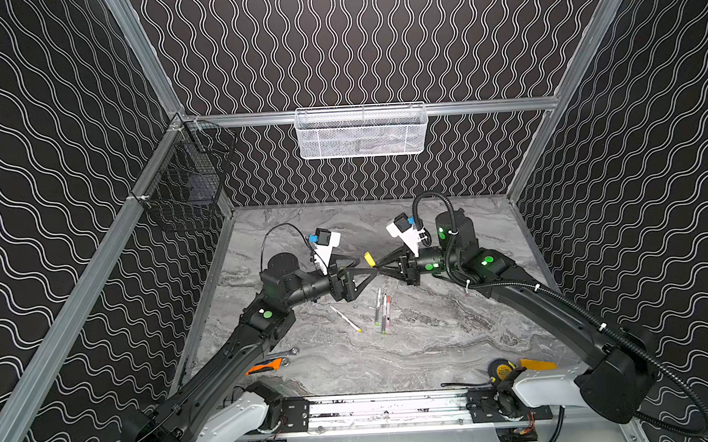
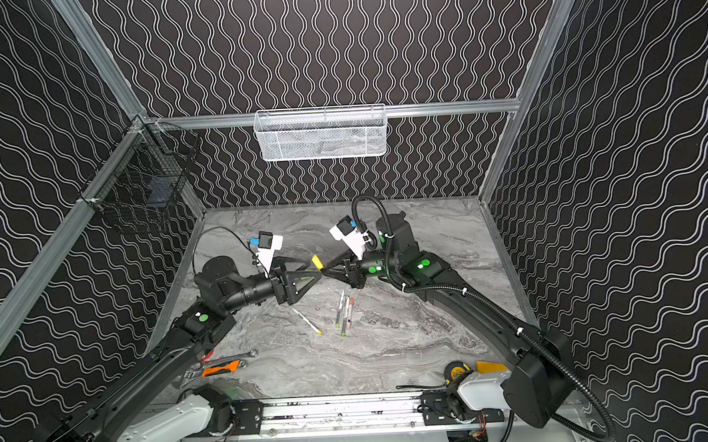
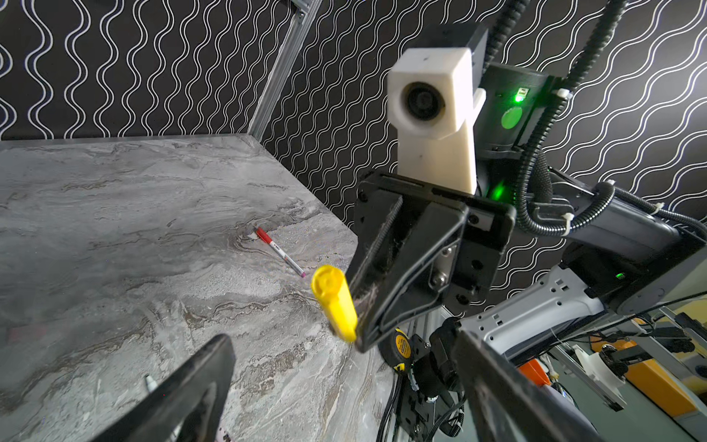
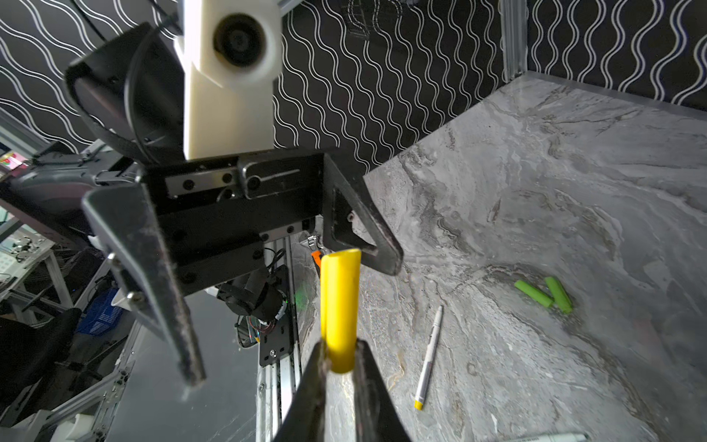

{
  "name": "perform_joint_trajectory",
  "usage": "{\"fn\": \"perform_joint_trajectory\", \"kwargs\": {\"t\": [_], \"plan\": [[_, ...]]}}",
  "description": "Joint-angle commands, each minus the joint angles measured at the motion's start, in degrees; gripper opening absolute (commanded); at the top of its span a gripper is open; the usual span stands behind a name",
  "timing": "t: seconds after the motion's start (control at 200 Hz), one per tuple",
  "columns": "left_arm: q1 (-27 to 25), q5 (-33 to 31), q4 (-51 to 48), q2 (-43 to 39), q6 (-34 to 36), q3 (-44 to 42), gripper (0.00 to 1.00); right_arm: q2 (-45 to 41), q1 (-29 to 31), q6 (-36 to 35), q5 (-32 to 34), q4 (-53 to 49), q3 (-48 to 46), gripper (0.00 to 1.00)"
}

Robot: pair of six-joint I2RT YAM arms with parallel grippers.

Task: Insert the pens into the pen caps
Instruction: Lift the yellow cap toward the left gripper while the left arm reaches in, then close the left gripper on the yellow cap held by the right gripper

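My right gripper (image 4: 338, 352) is shut on the lower end of a yellow pen cap (image 4: 339, 306), held above the table. That cap (image 1: 369, 259) shows in both top views, between the two arms. My left gripper (image 1: 365, 268) faces it with its jaws wide apart and nothing in them. One of its fingers (image 4: 382, 256) is close beside the cap's hollow end. A yellow-ended pen (image 1: 346, 319) and three more pens (image 1: 382, 310) lie on the table below. Two green caps (image 4: 533, 294) lie side by side. A red-capped pen (image 3: 278, 250) lies further off.
A silver wrench (image 1: 282, 353) and an orange-handled tool (image 1: 264, 365) lie near the left arm's base. A tape measure (image 1: 502, 368) sits at the front right. A white mesh basket (image 1: 361, 132) hangs on the back wall, a black wire basket (image 1: 188, 176) on the left.
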Motion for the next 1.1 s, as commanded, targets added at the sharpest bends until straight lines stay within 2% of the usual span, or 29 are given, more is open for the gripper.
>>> {"fn": "perform_joint_trajectory", "kwargs": {"t": [0.0,0.105,0.255,0.566,1.091], "plan": [[0.0,-2.2,2.0,-0.3,-0.4,-0.3,0.94,-0.7,0.7,0.8,-1.7,2.4,0.1,0.15],[-0.1,-3.5,2.5,-0.5,-0.4,-0.3,0.92,-1.4,1.5,1.0,-2.6,3.0,-0.2,0.16],[-0.1,-2.1,5.5,-0.5,-1.4,-0.6,0.84,-1.7,2.3,1.2,-3.7,3.6,-0.7,0.16],[-0.1,2.7,11.8,-0.3,-3.1,-2.0,0.52,-1.3,3.4,2.4,-6.0,6.2,-1.6,0.16],[-0.1,4.1,14.2,-0.2,-3.2,-2.9,0.19,-0.5,4.1,2.6,-6.6,6.6,-1.4,0.17]]}}
